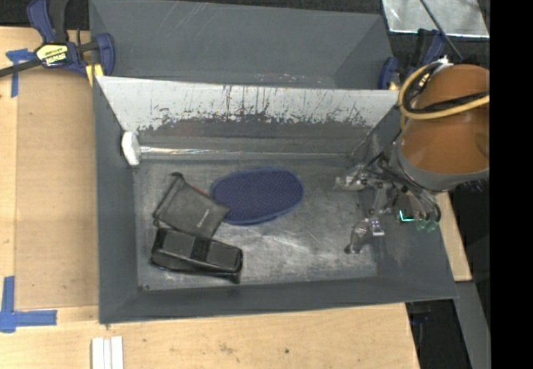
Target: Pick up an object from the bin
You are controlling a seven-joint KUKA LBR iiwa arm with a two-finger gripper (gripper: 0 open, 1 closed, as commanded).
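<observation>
My gripper [358,211] stands at the right end of the bin floor, its metal fingers spread apart and open, with nothing between them. One fingertip [360,241] is low near the floor. The nearest loose thing is a dark blue oval pad [256,196] with a mesh-like top, lying flat mid-bin, well to the left of the gripper. The floor between them is bare.
Left of the blue pad a dark grey squarish piece [188,211] leans against a long black block [196,256] near the front left corner. A small white thing [130,148] sits at the back left edge of the floor.
</observation>
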